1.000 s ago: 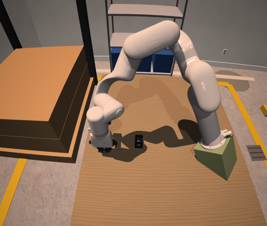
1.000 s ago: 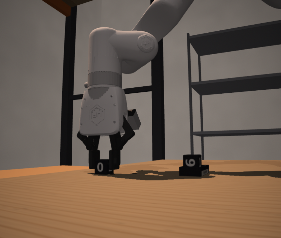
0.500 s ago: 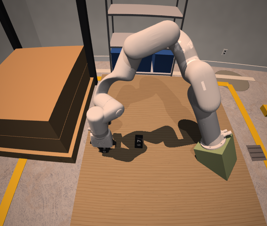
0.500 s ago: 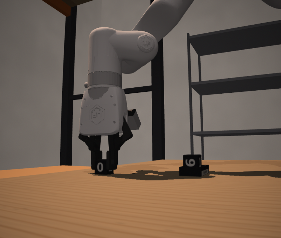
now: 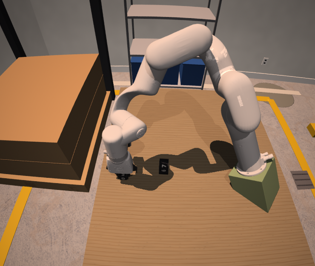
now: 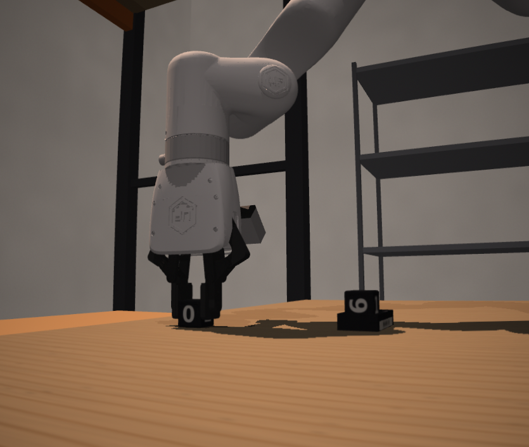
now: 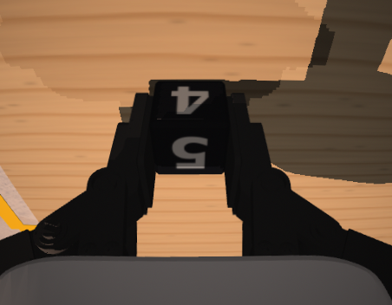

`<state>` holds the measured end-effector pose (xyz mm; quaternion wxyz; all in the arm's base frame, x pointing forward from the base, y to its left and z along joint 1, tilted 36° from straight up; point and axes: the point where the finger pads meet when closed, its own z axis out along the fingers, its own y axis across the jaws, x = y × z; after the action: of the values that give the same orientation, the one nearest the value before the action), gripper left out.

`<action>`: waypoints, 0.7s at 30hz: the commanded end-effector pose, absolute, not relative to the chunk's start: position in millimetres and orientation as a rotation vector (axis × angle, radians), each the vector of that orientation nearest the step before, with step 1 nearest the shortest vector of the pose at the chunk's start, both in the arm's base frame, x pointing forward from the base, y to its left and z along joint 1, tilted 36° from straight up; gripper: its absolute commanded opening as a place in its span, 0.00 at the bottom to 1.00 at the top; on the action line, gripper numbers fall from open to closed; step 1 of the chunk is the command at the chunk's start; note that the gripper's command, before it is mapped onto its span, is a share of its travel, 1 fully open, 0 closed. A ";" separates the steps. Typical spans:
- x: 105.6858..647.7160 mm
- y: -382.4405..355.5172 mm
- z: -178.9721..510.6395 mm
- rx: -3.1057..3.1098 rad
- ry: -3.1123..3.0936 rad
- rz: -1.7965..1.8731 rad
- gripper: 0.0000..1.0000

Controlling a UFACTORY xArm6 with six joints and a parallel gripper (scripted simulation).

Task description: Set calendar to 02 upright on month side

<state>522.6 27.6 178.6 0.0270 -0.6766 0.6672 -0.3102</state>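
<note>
A black cube (image 5: 123, 177) (image 6: 188, 321) (image 7: 190, 127) sits on the table at the left, with 5 on top, 4 towards the wrist camera and 0 towards the exterior camera. My gripper (image 5: 123, 175) (image 6: 196, 311) (image 7: 190, 118) points down and is shut on this cube, one finger against each side. The black tray (image 5: 163, 173) (image 6: 351, 323) lies flat on the table to the right. The other cube (image 5: 163, 165) (image 6: 361, 302) stands in it. A 7 shows on its top, and a 6 or 9 lies sideways on its side towards the exterior camera. A light label shows on the tray's right side.
Stacked brown boxes (image 5: 37, 97) stand just left of the table (image 5: 192, 223) (image 6: 254, 384). The green arm base (image 5: 248, 183) is at the right. A shelf rack (image 5: 171, 11) (image 6: 462, 156) stands behind. Arm shadows fall across the table around the tray.
</note>
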 end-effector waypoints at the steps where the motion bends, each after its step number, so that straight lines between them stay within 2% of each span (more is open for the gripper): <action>1: 523.4 28.3 180.2 -2.087 2.058 -0.960 0.27; 9: 520.5 30.6 185.1 -2.087 2.058 -0.960 0.27; 21: 489.7 55.9 239.3 -2.087 2.058 -0.960 0.27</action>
<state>502.4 44.6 213.6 0.0269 -0.6770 0.6671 -0.3098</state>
